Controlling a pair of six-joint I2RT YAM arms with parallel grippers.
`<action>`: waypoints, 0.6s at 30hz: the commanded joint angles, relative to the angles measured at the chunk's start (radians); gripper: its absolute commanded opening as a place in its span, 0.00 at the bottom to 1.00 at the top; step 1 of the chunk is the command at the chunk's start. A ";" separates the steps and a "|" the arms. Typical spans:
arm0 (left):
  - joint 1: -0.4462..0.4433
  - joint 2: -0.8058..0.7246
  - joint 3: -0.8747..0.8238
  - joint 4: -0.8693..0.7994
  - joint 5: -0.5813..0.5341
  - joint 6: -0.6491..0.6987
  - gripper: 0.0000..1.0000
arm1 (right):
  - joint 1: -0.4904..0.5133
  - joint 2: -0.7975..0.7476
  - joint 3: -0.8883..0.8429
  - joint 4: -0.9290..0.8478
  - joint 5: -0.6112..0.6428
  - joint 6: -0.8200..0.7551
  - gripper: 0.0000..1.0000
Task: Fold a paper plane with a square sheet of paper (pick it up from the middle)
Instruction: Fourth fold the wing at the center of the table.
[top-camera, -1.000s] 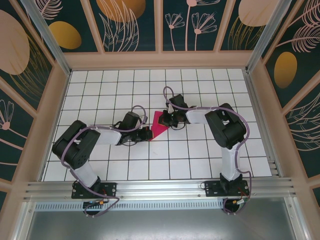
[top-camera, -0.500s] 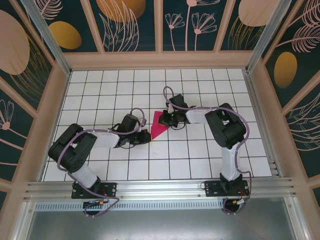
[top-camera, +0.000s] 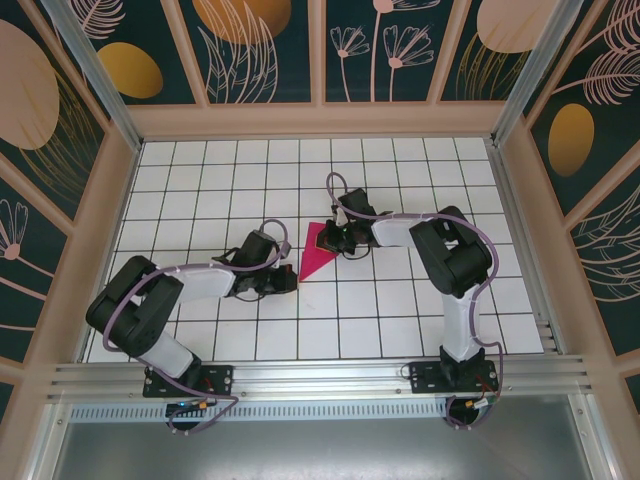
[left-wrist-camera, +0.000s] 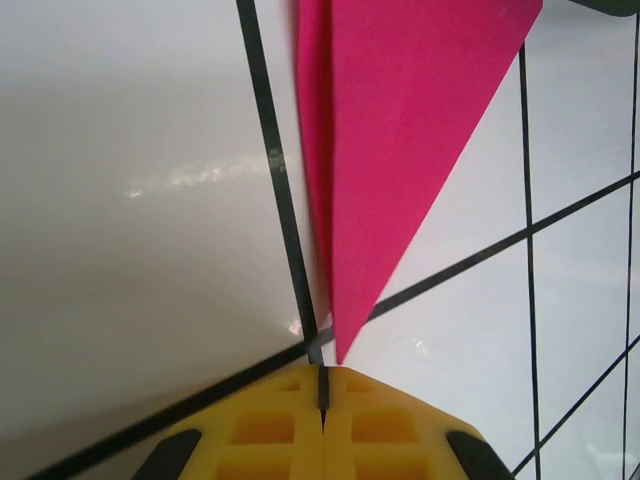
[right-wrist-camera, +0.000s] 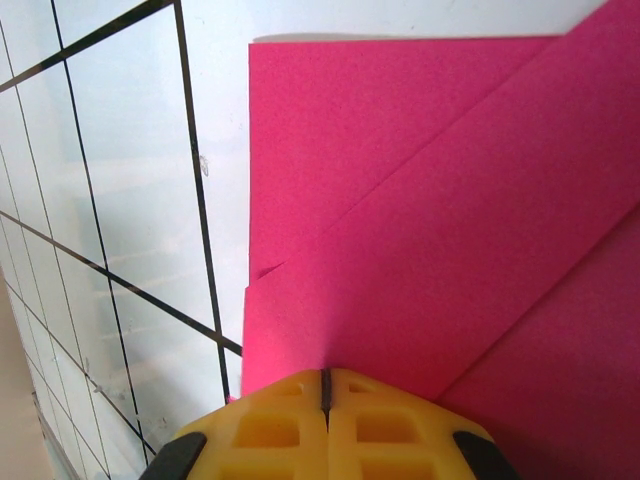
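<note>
Hard to read from above: the folds of the paper plane (top-camera: 315, 256), its far end tucked under the right pincer (top-camera: 330, 240). Cut off at the top edge of the left wrist view, the wide part of the paper plane (left-wrist-camera: 400, 150). Cut off at the right and bottom of the right wrist view, more of the paper plane (right-wrist-camera: 450, 200). Counting now: one paper plane, two arms, two pincers, one gridded table (top-camera: 400, 320). Flat near the middle of the table, sharp point aimed at the left pincer (top-camera: 290, 283). Left pincer pressed together, tips just short of that point, contact impossible to call. Right pincer pressed together too, sitting on the layered end just inside its edge; nipping a layer or merely resting on top, cannot tell
</note>
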 joint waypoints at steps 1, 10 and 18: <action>-0.006 -0.083 0.015 -0.018 -0.058 -0.004 0.00 | 0.000 0.115 -0.038 -0.124 0.142 -0.021 0.00; -0.006 -0.014 0.034 0.197 -0.040 -0.090 0.00 | 0.000 0.116 -0.035 -0.124 0.140 -0.018 0.00; -0.006 0.105 0.052 0.250 -0.018 -0.119 0.00 | 0.002 0.106 -0.033 -0.125 0.136 -0.021 0.00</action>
